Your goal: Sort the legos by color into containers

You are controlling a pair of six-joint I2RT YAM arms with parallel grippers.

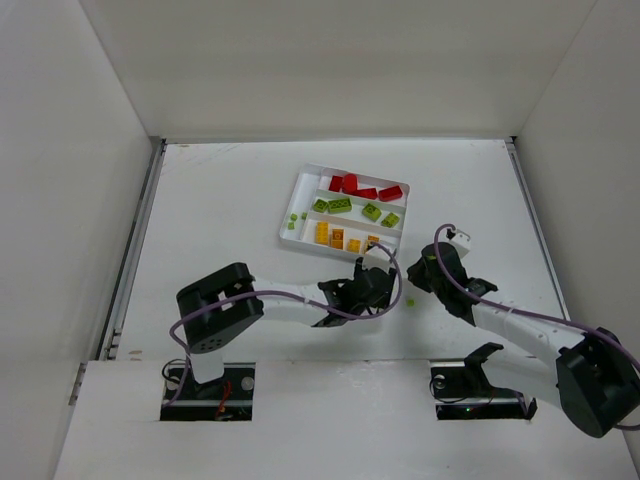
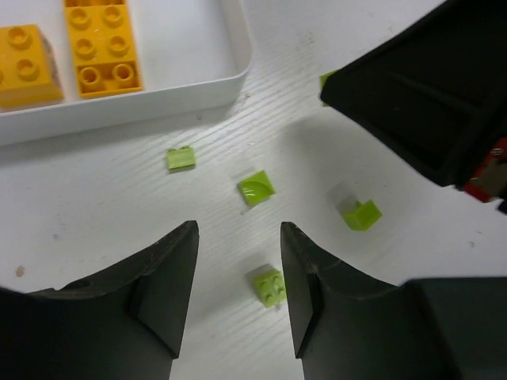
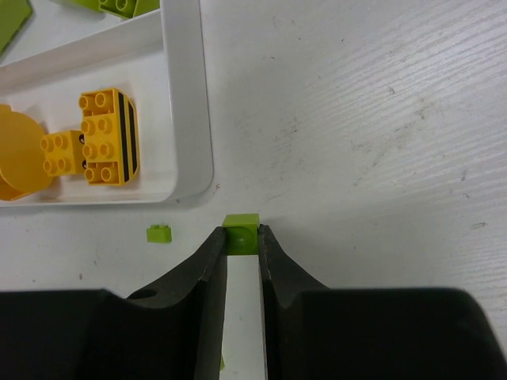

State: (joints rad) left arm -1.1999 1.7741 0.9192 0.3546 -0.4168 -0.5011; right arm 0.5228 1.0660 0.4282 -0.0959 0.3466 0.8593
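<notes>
The white tray (image 3: 186,95) is holding red legos (image 1: 350,183), lime green legos (image 1: 340,205) and yellow-orange legos (image 1: 322,233), each slot keeping to 1 colour. 1 yellow-orange brick (image 3: 103,138) is showing black stripes. The black right gripper (image 3: 240,234) is pinching a lime green brick (image 3: 240,222) on the white table (image 3: 356,119).

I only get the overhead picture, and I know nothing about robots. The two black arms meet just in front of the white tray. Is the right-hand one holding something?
Observer: Yes. Its wrist camera shows the right end effector shut on a small lime green brick, just off a corner of the white plastic tray.
Operator: And the left one?
Observer: The left end effector is open and holds nothing. A studded lime green brick lies on the table between its fingers.
Operator: Are the yellow bricks plain?
Observer: Not all. One yellow-orange brick in the tray has black stripes on one side.
</notes>
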